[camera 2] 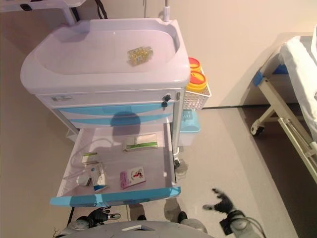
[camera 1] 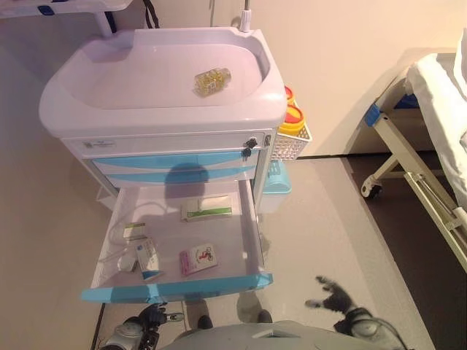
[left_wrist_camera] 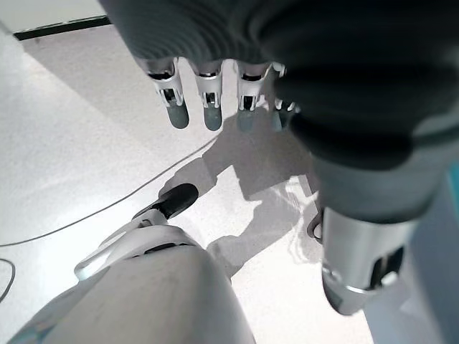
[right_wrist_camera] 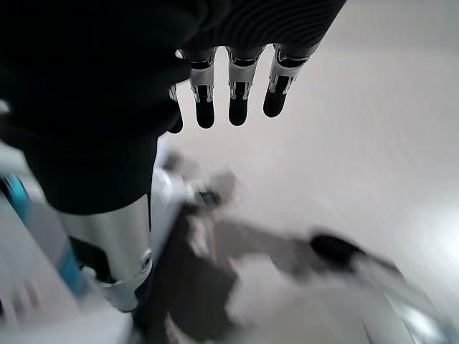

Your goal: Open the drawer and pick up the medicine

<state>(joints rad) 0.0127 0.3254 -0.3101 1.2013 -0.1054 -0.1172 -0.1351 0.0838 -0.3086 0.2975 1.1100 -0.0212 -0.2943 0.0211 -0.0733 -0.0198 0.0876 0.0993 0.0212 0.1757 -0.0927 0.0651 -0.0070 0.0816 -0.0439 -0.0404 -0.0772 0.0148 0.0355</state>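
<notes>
- The pale lilac plastic medical cart (camera 1: 164, 117) has a smooth, rounded tray top; a clear blister pack of yellow capsules (camera 1: 211, 80) lies on it.
- Its lowest blue-fronted drawer (camera 1: 175, 288) stands pulled out toward the near side, holding flat medicine packets: a green-striped box (camera 1: 207, 210) at the far end, a pink-printed sachet (camera 1: 198, 259) nearer, and a blue-and-white box (camera 1: 148, 258) to the left.
- The left hand (left_wrist_camera: 208, 93) hangs below the drawer front with its fingers straight and empty; both eye views show the hand too.
- The right hand (right_wrist_camera: 229, 86), low on the right over bare floor, is spread and holds nothing.
- A white lattice basket (camera 1: 290, 140) with yellow-lidded containers (camera 1: 291, 124) hangs on the cart's right side.
</notes>
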